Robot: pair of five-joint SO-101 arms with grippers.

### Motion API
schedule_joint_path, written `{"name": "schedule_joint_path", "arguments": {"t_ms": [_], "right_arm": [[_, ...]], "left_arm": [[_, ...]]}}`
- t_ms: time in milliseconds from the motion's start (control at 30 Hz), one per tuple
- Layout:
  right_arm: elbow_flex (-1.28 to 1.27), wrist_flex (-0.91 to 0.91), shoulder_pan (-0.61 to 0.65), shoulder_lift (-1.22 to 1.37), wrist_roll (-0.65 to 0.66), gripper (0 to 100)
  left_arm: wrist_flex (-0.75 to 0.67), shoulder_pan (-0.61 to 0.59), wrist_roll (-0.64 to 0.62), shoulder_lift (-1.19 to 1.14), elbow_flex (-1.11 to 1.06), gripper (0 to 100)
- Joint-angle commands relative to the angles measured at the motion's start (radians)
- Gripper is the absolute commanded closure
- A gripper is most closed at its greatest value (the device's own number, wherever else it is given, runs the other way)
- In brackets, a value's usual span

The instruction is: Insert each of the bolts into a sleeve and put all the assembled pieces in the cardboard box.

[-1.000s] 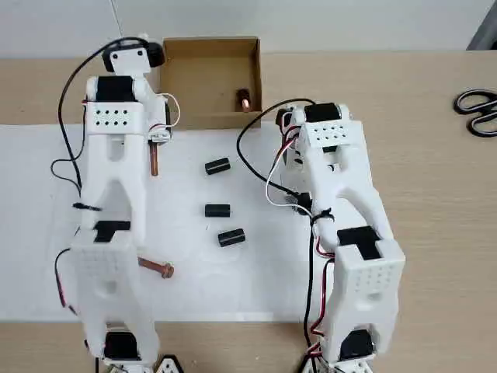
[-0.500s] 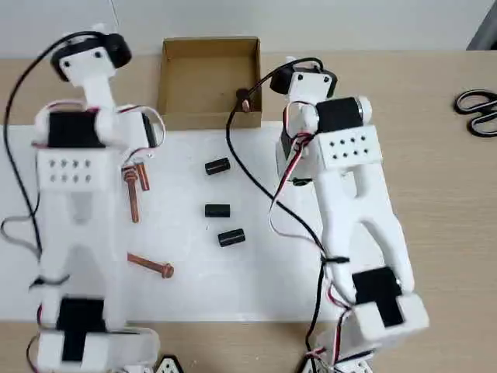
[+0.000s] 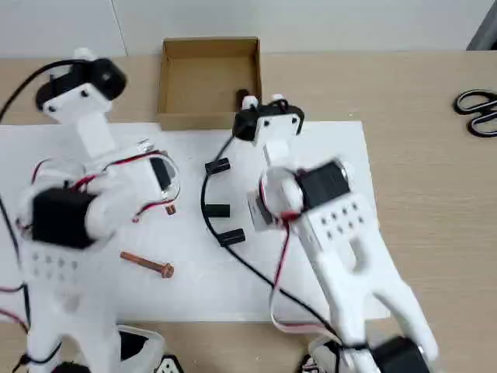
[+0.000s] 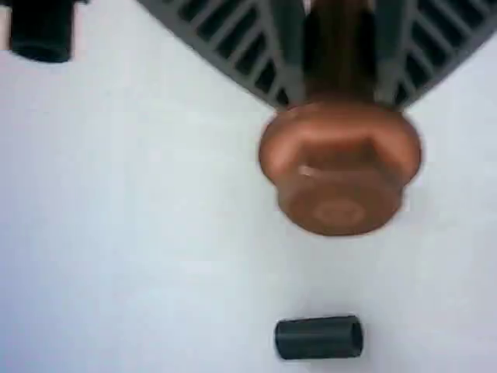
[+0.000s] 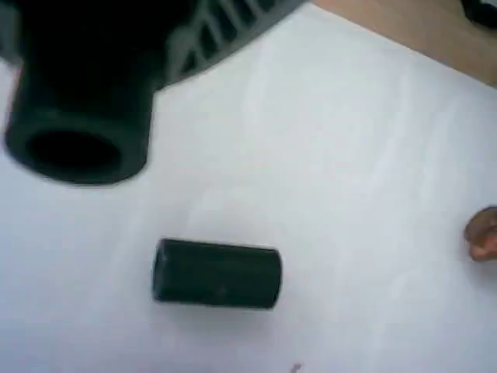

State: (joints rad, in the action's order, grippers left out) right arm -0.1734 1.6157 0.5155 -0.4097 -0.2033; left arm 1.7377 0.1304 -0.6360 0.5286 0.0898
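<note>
- While the loose bolt (image 3: 147, 263) lies flat on the white sheet (image 3: 334, 155) at the lower left of the high view, just beside the left arm, three black sleeves lie in a column at the middle of the sheet. They are the nearest sleeve (image 3: 231, 237), the middle sleeve (image 3: 218, 210) and the far sleeve (image 3: 217, 165), each apart from the others.
- Over the sheet, the left hand (image 4: 340, 47) has its dark ribbed jaws clamped on the shank of the held bolt (image 4: 340, 167). The bolt's copper head sticks out of the hand and, in the high view, shows left of the middle sleeve.
- Just right of the middle sleeve, the right hand (image 5: 93, 54) is closed around the held sleeve (image 5: 78, 128), whose open bore faces outward.
- Farther back, the cardboard box (image 3: 210, 120) stands at the upper centre, at the sheet's far edge, with its open top up.
- At the upper right edge, the scissors (image 3: 475, 111) lie on the bare desk (image 3: 427, 202).
</note>
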Motion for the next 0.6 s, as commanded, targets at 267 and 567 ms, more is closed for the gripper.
{"name": "schedule_joint_path", "arguments": {"t_ms": [267,567], "right_arm": [[-0.387,-0.165,0.028,-0.503,-0.003,99.5],[-0.660,-0.298,0.140,-0.771,-0.005,99.5]], "left_arm": [[-0.049,0.012,-0.058,0.138,-0.119,99],[-0.183,0.048,-0.098,0.236,-0.285,99]]}}
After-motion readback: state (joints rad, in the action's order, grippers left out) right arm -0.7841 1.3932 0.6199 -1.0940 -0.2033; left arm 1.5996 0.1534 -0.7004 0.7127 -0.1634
